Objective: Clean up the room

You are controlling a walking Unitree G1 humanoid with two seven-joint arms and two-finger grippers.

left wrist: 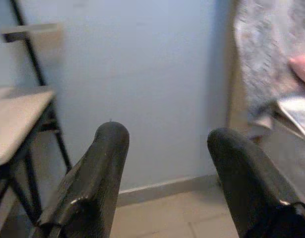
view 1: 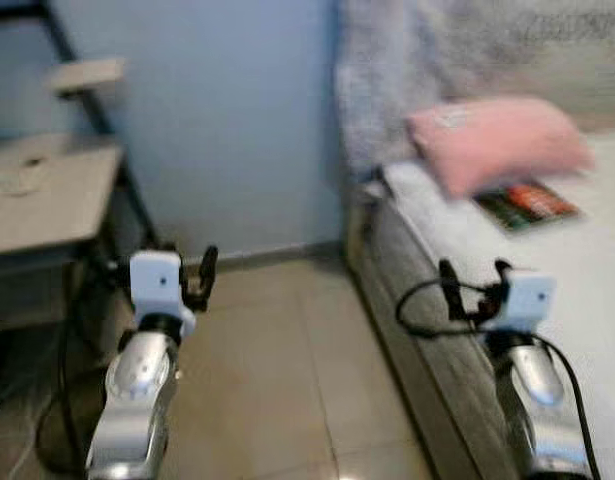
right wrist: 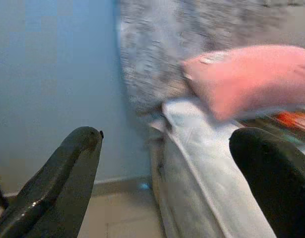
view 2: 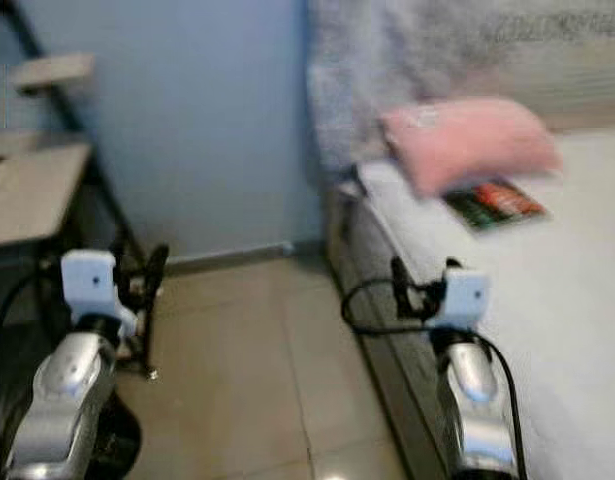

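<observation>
Left eye view, blurred, looks down at a tiled floor point(view 1: 277, 370) with a pale blue wall point(view 1: 227, 120) at the far side. On the right stands a bed point(view 1: 587, 260) with a white sheet; a pink pillow point(view 1: 497, 140) lies at its far end against a grey speckled blanket point(view 1: 407, 70), and a red and dark green book point(view 1: 527, 205) lies flat just near of the pillow, partly under its edge. On the left is a light-topped desk point(view 1: 47, 195) on a black frame. Left gripper point(left wrist: 167, 163) hangs over the floor beside the desk, its two black fingers spread apart and holding nothing. Right gripper point(right wrist: 167, 173) hovers at the near left edge of the bed, fingers likewise wide apart and empty
</observation>
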